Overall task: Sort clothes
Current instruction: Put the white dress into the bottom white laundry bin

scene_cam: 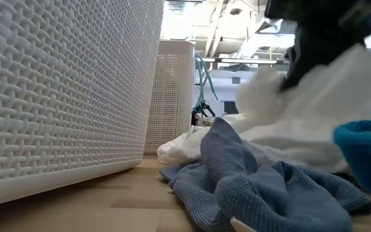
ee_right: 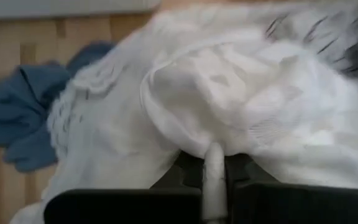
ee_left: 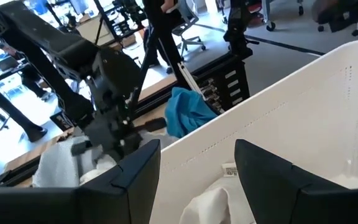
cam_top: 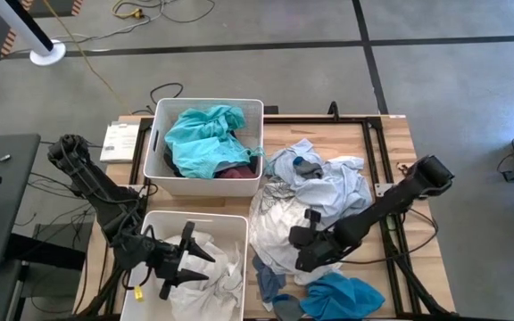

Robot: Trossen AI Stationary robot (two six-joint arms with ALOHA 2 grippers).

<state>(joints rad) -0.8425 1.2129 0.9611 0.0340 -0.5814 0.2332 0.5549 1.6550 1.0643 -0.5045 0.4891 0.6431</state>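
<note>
Wood table (cam_top: 391,143); grey floor (cam_top: 328,71). Right claw (ee_right: 215,163) pinching white garment (ee_right: 229,106); left claw (ee_left: 197,165) part-open.

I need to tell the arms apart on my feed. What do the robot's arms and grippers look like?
Both arms are matte black, built of chunky jointed segments. The left gripper has two dark fingers with tapered tips, and a small yellow tag shows beside its wrist. The right gripper is equally dark, with a bulky rounded joint further up its arm. The yellow tag distinguishes them.
</note>
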